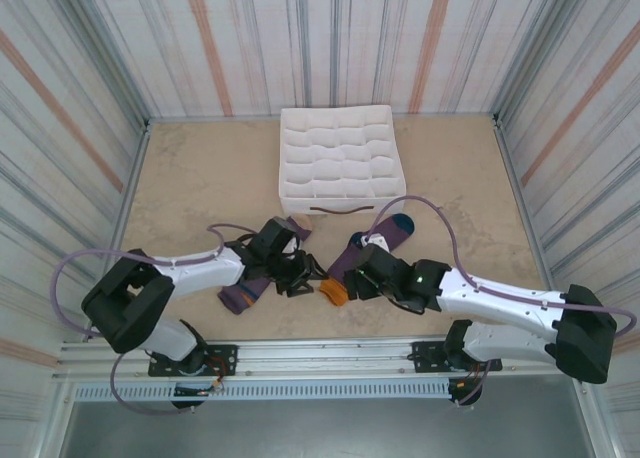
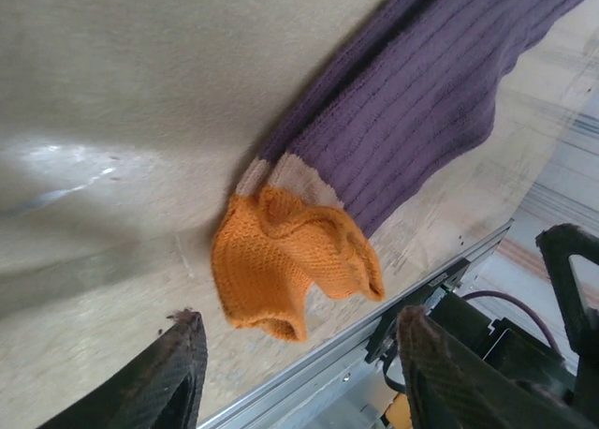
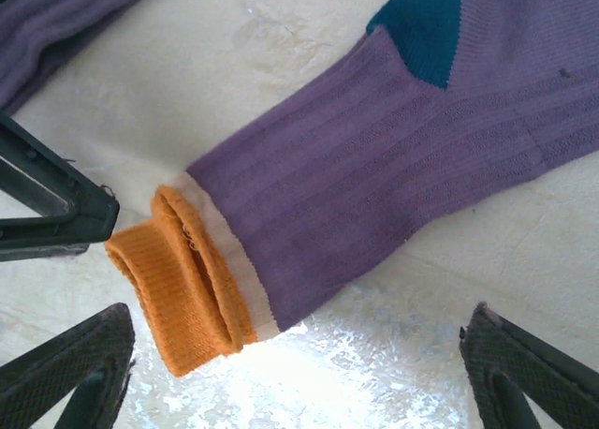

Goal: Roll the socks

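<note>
The socks are soft, light knit. They will fold and bunch at a touch, drag a little on the bench [image 1: 200, 178], and spring loose unless the roll is kept pinched. The best hold, I judge, is the orange cuff [image 3: 182, 293]. It is thick where it is turned over once on itself, and should be taken across its full width so the whole edge rolls together toward the teal heel [image 3: 426, 26].

That sock [image 3: 374, 195] lies flat on the bench. Its cuff sits just ahead of the right fingers [image 3: 65, 363], nearer the one on the left of the wrist view, and its purple leg runs away from them past the heel. The right fingers stand wide apart, hold nothing, and neither touches the fabric.

From the other side, what I take to be the same cuff lies just beyond the left fingers [image 2: 159, 382], roughly in line with the gap between them. Here it looks crumpled and partly lifted off the bench. These fingers are parted a little wider than the cuff and are empty, with no contact that I can see.

The other sock [image 1: 243, 295] lies behind the left fingers, partly under that arm and well apart from the right fingers. A white box [image 1: 338, 163] stands far beyond both pairs.
</note>
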